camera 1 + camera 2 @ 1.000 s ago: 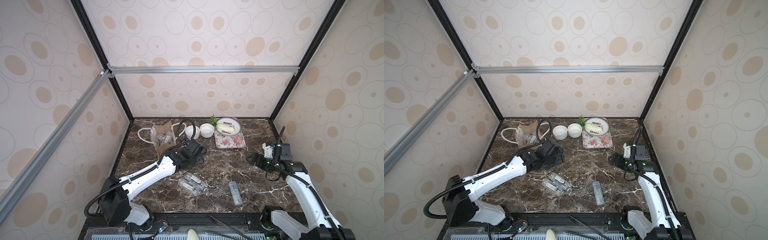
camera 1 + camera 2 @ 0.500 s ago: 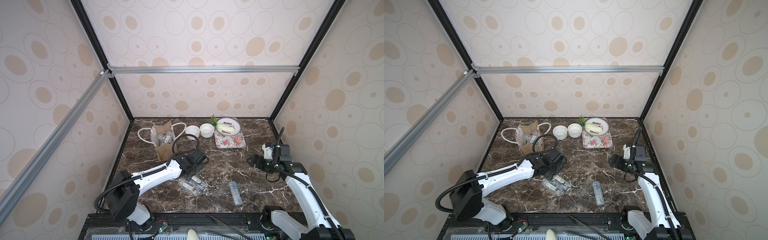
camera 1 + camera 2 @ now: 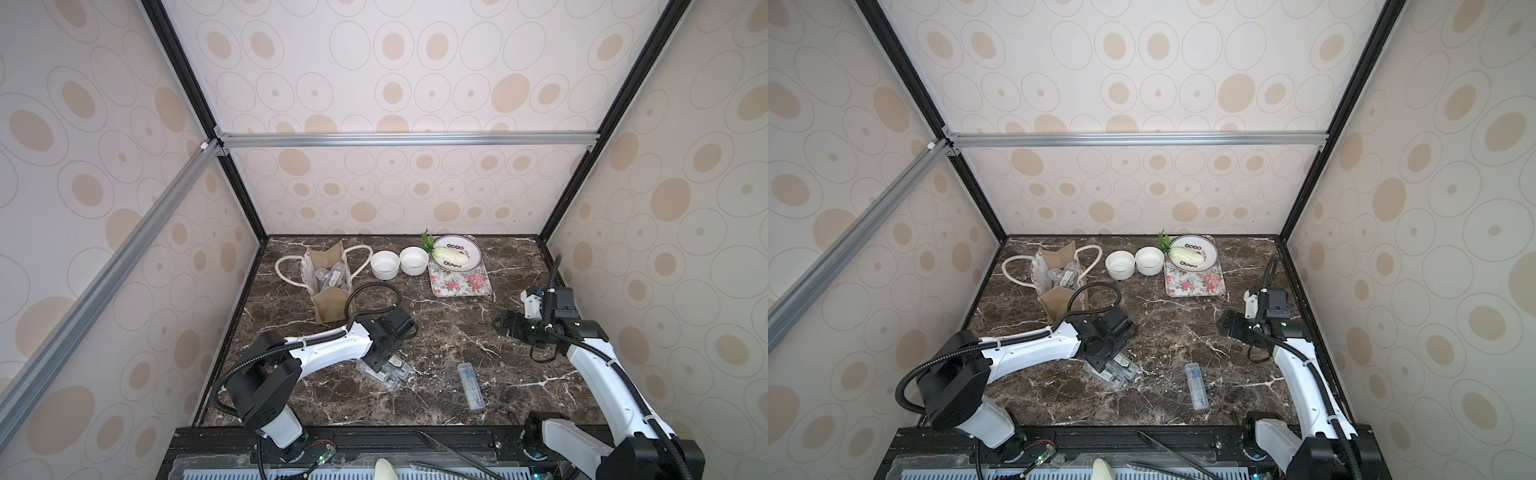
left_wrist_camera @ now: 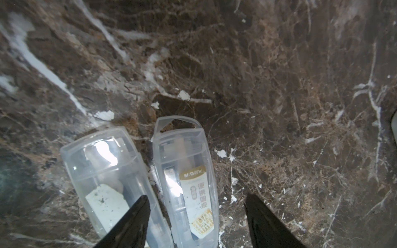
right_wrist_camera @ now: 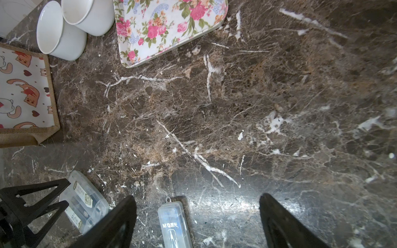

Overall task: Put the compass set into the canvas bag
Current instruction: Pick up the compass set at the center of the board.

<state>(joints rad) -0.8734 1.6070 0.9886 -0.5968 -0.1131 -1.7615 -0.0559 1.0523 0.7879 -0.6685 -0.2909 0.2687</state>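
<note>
Two clear plastic compass set cases (image 3: 384,372) (image 3: 1112,372) lie side by side on the dark marble table. My left gripper (image 3: 379,360) (image 3: 1103,360) is low over them and open. In the left wrist view the labelled case (image 4: 187,180) lies between its fingers (image 4: 137,214), and one finger overlaps the neighbouring case (image 4: 101,169). A third case (image 3: 470,385) (image 5: 174,221) lies alone near the front. My right gripper (image 3: 503,325) (image 5: 197,198) hovers open and empty at the right. The canvas bag (image 3: 328,291) (image 5: 25,92) stands at the back left with several cases inside.
Two white bowls (image 3: 384,265) (image 3: 413,260) stand beside the bag. A floral tray (image 3: 459,282) and a plate (image 3: 473,253) holding a cabbage sit at the back. Enclosure walls close in the left, right and rear; metal tweezers (image 3: 453,451) lie on the front ledge.
My left arm has pulled back from the bag toward the front and come down over the two side-by-side cases. The right arm has hardly moved.
</note>
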